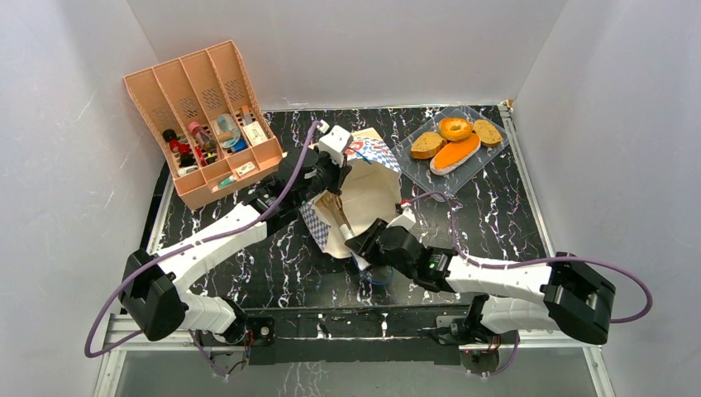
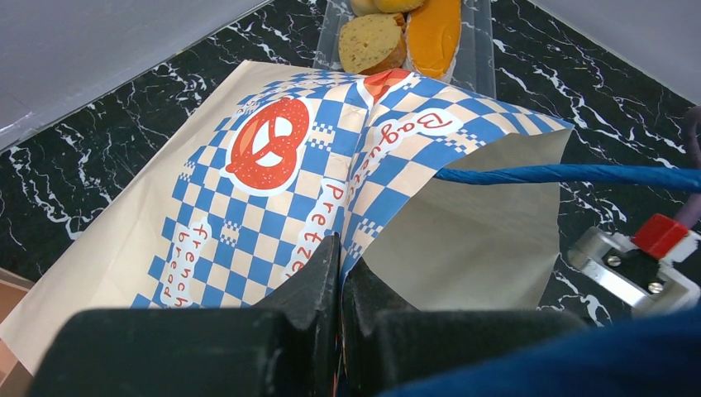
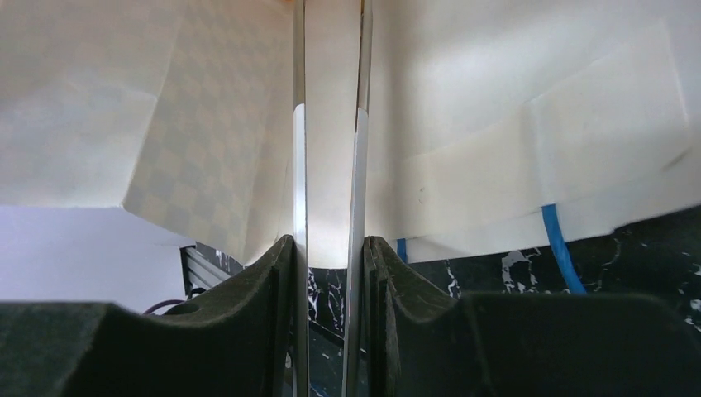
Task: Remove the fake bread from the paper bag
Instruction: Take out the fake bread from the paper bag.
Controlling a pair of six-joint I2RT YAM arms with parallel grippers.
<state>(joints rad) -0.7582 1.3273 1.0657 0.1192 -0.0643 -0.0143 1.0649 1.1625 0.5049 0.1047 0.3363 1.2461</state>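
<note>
A peach-orange slotted organiser stands tilted back at the far left corner of a black, white-veined marble counter, its four compartments holding a jumble of small red, pink, blue and white items too small to identify. A clear plastic tray lies askew at the far right corner, well apart from the organiser, with plain white walls closing in the scene on three sides. Near the counter's middle, a pair of metal tongs shows two thin, bright blades running close together and almost parallel.
</note>
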